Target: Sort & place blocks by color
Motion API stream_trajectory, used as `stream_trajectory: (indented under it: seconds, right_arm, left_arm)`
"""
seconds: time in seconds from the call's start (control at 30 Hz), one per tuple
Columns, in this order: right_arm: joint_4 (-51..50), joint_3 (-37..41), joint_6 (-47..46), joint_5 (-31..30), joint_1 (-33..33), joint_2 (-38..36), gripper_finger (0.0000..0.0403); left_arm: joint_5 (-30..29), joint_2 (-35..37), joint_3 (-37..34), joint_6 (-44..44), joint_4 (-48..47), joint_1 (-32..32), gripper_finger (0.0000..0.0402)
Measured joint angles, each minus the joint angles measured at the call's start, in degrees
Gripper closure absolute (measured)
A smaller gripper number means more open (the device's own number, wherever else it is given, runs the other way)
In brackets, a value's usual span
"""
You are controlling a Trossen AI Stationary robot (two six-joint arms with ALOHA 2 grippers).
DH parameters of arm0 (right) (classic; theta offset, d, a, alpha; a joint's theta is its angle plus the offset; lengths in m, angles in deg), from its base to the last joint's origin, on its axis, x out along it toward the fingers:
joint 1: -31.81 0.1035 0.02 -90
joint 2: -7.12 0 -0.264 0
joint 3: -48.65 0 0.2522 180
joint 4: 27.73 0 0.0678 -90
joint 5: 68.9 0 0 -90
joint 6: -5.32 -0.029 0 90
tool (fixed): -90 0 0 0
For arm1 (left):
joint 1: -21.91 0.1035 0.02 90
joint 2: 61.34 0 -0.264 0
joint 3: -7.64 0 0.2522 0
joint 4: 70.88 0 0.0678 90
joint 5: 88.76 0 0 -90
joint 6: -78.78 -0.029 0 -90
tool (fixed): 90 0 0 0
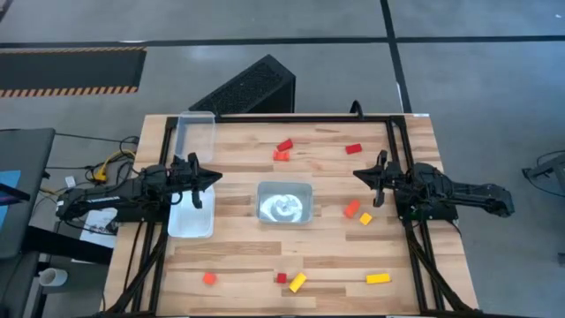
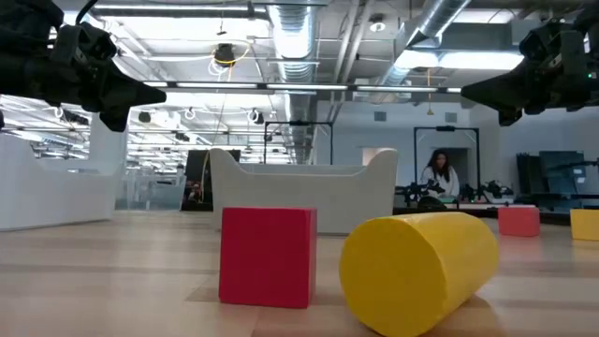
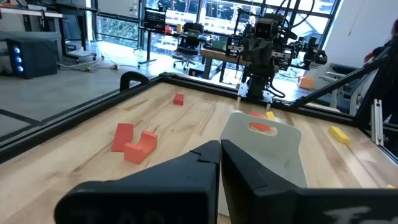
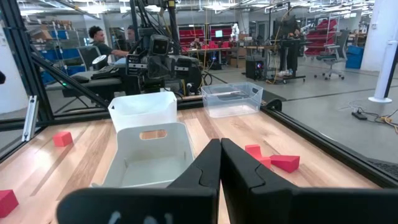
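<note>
dark arms level above the table's side edges, fingers of left gripper (image 1: 215, 177) and right gripper (image 1: 357, 173) together

Scattered blocks (image 1: 353, 149), clear centre tray (image 1: 284, 202), left pincer (image 1: 214, 178), right pincer (image 1: 358, 173)

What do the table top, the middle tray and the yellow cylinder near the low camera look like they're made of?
Table top: pale wood planks, visible grain and seams, matte. Middle tray: translucent plastic, probably; light glares off its base. Yellow cylinder: solid colour, smooth with a soft sheen; painted wood or plastic, hard to tell.
</note>
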Motion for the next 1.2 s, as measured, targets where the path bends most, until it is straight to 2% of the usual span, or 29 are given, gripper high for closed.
stream_trajectory:
  seconds: [0.6,0.97,1.1,1.2]
  right_arm:
    - [0.1,0.0,0.0,0.0,0.0,0.0,0.037]
    - [5.0,0.0,2.2,-0.2,-0.3,0.0,0.037]
    - [6.9,0.0,-0.5,-0.5,-0.3,0.0,0.037]
    - [5.3,-1.5,-4.0,-3.8,-0.4,0.1,0.037]
  left_arm:
    - [0.0,0.0,0.0,0.0,0.0,0.0,0.0401]
    - [0.0,0.0,0.0,0.0,0.0,0.0,0.0401]
    - [0.0,0.0,0.0,0.0,0.0,0.0,0.0401]
    - [0.0,0.0,0.0,0.0,0.0,0.0,0.0401]
